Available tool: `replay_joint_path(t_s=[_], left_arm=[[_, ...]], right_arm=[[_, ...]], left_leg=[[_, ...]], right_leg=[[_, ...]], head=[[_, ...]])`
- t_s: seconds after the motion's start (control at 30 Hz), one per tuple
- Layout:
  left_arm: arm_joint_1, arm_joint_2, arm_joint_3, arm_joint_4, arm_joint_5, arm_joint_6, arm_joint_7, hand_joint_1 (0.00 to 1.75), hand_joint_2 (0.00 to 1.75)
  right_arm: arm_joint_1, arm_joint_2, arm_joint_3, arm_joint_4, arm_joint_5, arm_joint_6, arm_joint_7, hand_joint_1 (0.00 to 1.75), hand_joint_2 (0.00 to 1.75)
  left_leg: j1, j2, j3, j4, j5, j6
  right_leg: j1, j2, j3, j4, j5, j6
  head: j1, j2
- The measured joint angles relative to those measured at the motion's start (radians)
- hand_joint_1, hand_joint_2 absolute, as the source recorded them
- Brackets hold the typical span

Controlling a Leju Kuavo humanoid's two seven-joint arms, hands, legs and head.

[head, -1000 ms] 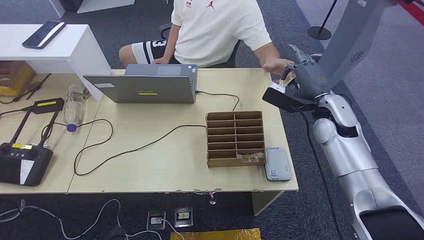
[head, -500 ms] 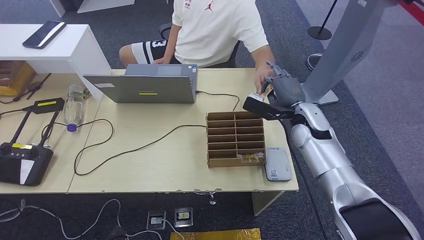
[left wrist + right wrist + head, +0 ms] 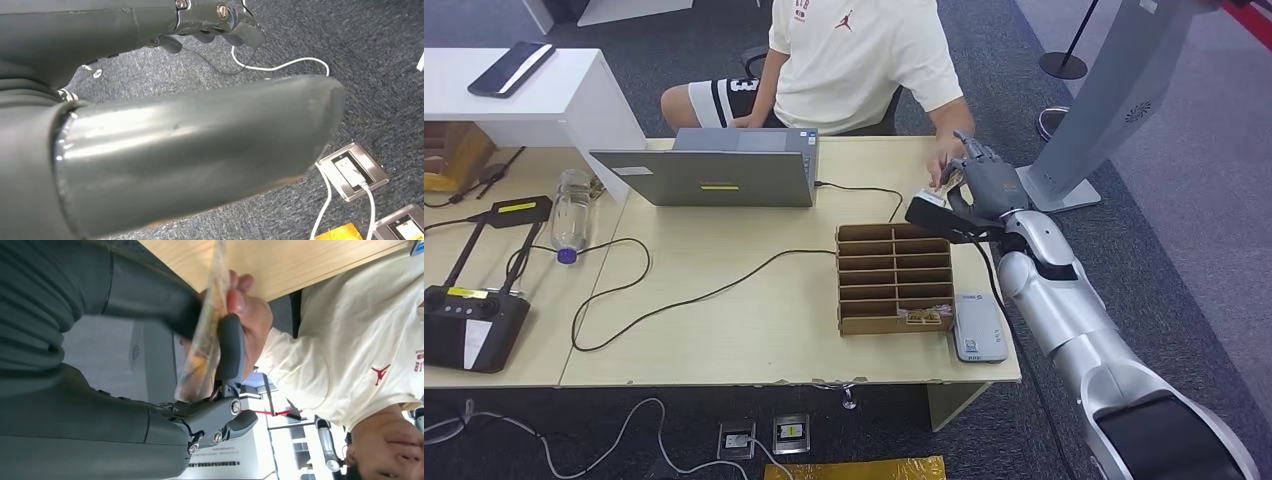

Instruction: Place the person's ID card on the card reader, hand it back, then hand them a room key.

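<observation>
Right hand [image 3: 210, 335] nearer, pinching yellowish sleeved ID card [image 3: 204, 347]

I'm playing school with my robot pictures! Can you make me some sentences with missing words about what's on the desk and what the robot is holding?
1. The robot's right hand pinches an ID card that a ____'s hand also holds.
2. The wooden card rack sits between the laptop and the white card ____.
3. The water bottle lies on its ____.
4. The person's shirt is ____.

Missing words: person; reader; side; white
</observation>
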Motion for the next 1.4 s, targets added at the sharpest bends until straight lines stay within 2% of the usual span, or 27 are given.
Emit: replay_joint_path(t_s=[0.23,0.33,0.53,0.8,1.03,1.4], left_arm=[[0.005,0.0,0.0,0.0,0.004,0.004,-0.002,0.0,0.0],[0.008,0.0,0.0,0.0,0.013,0.01,-0.007,0.0,0.0],[0.017,0.001,0.0,0.0,0.032,0.016,-0.02,0.0,0.0],[0.02,0.011,0.0,0.002,0.054,0.016,-0.024,0.0,0.0],[0.02,0.019,0.0,0.002,0.062,0.015,-0.024,0.0,0.0],[0.02,0.032,0.0,0.002,0.048,0.012,-0.022,0.0,0.0]], right_arm=[[0.0,0.004,0.011,0.028,-0.045,-0.056,-0.006,0.0,1.75],[0.001,0.004,0.006,0.024,-0.159,-0.037,-0.015,0.0,1.75],[0.042,-0.007,-0.047,-0.134,-0.492,0.139,0.017,0.0,1.75],[0.231,-0.053,-0.096,-0.539,-0.729,0.362,0.159,0.0,1.75],[0.387,-0.106,-0.108,-0.767,-0.755,0.404,0.253,0.0,1.75],[0.548,-0.18,-0.104,-0.961,-0.612,0.42,0.341,0.0,1.75]], left_leg=[[0.0,0.0,0.0,0.0,0.0,0.0],[0.0,0.0,0.0,0.0,0.0,0.0],[0.0,0.0,0.0,0.0,0.0,0.0],[0.0,0.0,0.001,0.0,0.0,0.0],[0.0,0.001,0.002,0.0,0.0,0.0],[0.0,0.001,0.001,0.0,-0.001,0.0]], right_leg=[[0.0,0.0,0.0,0.0,0.0,0.0],[0.0,0.0,0.0,0.0,0.0,0.0],[0.0,0.001,0.0,0.0,0.0,0.0],[0.0,0.001,0.0,-0.001,0.0,0.0],[0.0,0.001,0.0,-0.001,0.0,0.0],[0.0,0.001,0.0,-0.001,0.0,0.0]], head=[[0.0,0.0],[0.0,0.0],[0.0,0.0],[0.0,0.0],[0.0,0.0],[0.0,0.0]])
